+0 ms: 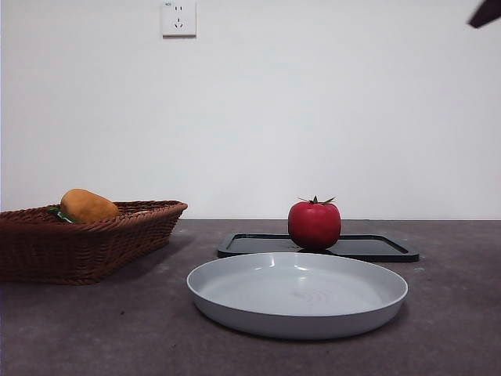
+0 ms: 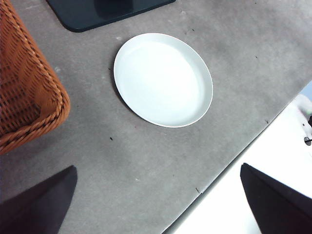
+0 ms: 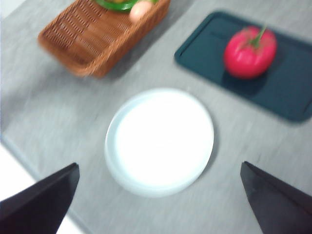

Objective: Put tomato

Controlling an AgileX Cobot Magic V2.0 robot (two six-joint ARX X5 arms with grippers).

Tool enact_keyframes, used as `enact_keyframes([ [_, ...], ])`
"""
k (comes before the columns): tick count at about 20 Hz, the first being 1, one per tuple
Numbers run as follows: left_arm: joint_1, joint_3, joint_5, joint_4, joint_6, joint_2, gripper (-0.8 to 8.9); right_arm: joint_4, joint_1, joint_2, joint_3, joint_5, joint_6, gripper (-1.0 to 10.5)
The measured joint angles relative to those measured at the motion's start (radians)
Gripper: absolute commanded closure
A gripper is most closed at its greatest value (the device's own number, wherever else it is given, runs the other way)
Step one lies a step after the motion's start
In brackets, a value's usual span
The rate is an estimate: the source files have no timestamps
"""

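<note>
The glossy red tomato [image 1: 314, 224] with a green stem stands on a black tray [image 1: 376, 247] behind a white plate [image 1: 297, 291]. The right wrist view shows the tomato [image 3: 249, 52] on the tray [image 3: 287, 78] beyond the plate [image 3: 159, 140]. My right gripper [image 3: 158, 204] is open and empty, high above the table's near side. My left gripper [image 2: 158, 200] is open and empty, high above the table edge; its view shows the plate [image 2: 163, 79] and a tray corner [image 2: 97, 12], with the tomato out of sight. A black arm tip [image 1: 485, 12] shows at the top right corner.
A brown wicker basket [image 1: 86, 239] stands at the left with an orange-yellow oblong fruit [image 1: 88, 206] and something green in it. It also shows in the right wrist view [image 3: 105, 36] and the left wrist view [image 2: 27, 87]. A wall socket [image 1: 178, 17] is on the back wall.
</note>
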Motion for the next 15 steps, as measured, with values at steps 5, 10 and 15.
enact_keyframes([
  [5,0.0,0.0,0.0,0.0,0.0,0.0,2.52,-0.071,0.0,-0.143,-0.112,-0.002,0.014,4.0],
  [10,0.0,0.0,0.0,0.0,0.0,0.0,2.52,-0.091,0.0,-0.212,-0.135,-0.019,0.017,4.0],
  [15,0.0,0.0,0.0,0.0,0.0,0.0,2.52,-0.09,0.0,-0.212,-0.135,-0.019,0.017,4.0],
])
